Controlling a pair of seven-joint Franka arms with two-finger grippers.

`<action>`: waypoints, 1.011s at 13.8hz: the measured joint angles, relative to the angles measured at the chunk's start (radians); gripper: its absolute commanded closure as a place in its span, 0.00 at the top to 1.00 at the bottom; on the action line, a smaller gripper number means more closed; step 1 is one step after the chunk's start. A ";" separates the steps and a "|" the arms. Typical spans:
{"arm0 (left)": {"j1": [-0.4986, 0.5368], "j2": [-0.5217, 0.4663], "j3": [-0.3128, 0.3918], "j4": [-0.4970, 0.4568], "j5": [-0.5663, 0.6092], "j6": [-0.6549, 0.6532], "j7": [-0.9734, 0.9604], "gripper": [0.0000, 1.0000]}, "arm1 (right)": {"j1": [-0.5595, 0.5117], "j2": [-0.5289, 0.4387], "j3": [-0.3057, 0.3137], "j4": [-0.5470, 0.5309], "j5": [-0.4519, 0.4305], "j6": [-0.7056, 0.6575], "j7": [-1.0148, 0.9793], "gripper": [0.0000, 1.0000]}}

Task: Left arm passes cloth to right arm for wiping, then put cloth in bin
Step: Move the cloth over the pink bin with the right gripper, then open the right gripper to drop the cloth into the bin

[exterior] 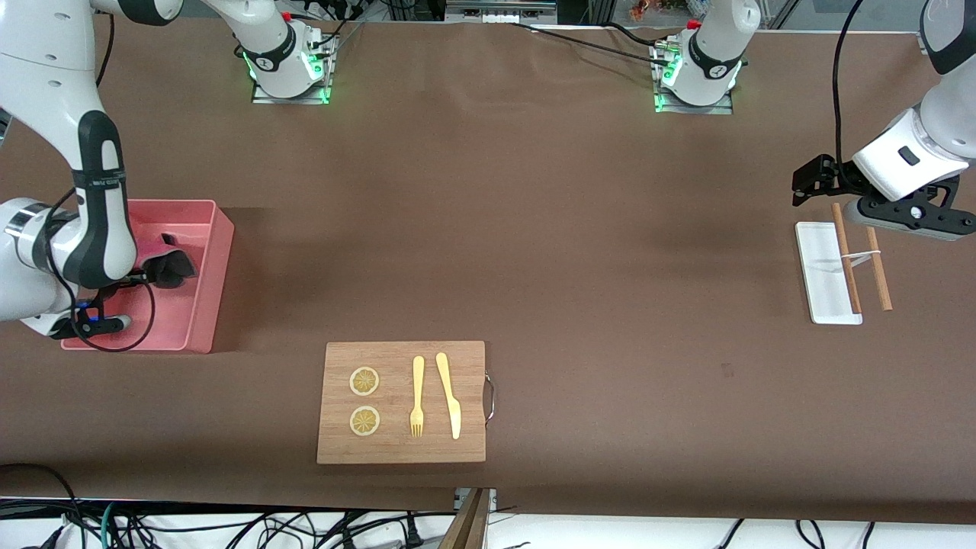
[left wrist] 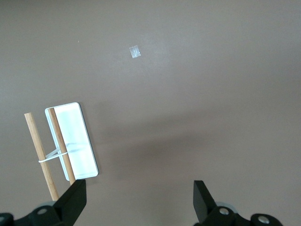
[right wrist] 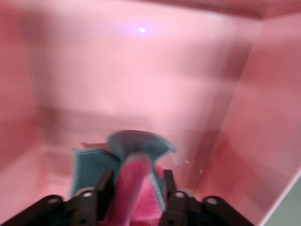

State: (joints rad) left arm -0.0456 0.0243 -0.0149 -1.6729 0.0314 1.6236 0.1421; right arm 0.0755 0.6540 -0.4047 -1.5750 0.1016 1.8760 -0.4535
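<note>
Cutting board [exterior: 402, 402] nearest front cam, mid-table: two lemon slices [exterior: 364, 401], fork [exterior: 417, 396] and knife [exterior: 449, 394] on it, metal handle on the edge toward L arm's end.

Farther back, R arm's end: pink bin [exterior: 200, 284]. R gripper [right wrist: 135, 188] is down inside the bin, fingers [right wrist: 104, 187] half open and opening, letting go of the cloth [right wrist: 136, 176]. R wrist view: crimson fold loose between the opening pads, grey face flaring out around it, bin walls on all sides. Front view: dark bit of cloth [exterior: 169, 267] shows past the R wrist, within the bin walls. Can't tell if cloth touches bin floor.

L arm's end: white tray [exterior: 823, 274] w/ two wooden sticks [exterior: 860, 259] tied by a white band; one stick lies across tray, other just beside it on table. L gripper [left wrist: 138, 202] hangs over bare table beside the tray, fingers [left wrist: 73, 200] spread wide, nothing between; arm waits.
</note>
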 measured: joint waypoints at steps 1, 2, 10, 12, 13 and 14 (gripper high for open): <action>0.000 0.000 0.000 0.000 0.000 0.000 0.000 1.00 | 0.001 -0.031 0.000 0.009 0.019 -0.036 0.000 1.00; 0.000 0.000 0.000 0.000 0.000 0.000 0.000 1.00 | 0.002 -0.069 0.000 0.019 0.024 -0.075 0.000 1.00; 0.000 0.000 0.000 0.000 0.000 -0.001 0.000 1.00 | 0.007 -0.396 0.123 0.032 -0.045 -0.299 0.145 1.00; 0.000 0.000 0.000 0.000 0.000 -0.001 0.000 1.00 | 0.007 -0.453 0.182 0.031 -0.085 -0.311 0.165 1.00; 0.000 0.000 0.000 0.000 0.000 -0.001 0.000 1.00 | 0.007 -0.481 0.207 0.031 -0.111 -0.311 0.173 1.00; 0.000 0.000 0.000 0.000 0.000 -0.001 0.000 1.00 | 0.006 -0.511 0.221 0.032 -0.130 -0.310 0.178 1.00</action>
State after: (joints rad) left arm -0.0455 0.0243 -0.0149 -1.6731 0.0314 1.6230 0.1421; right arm 0.0813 0.1425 -0.1833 -1.5432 -0.0284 1.5659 -0.2760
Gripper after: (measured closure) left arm 0.000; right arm 0.000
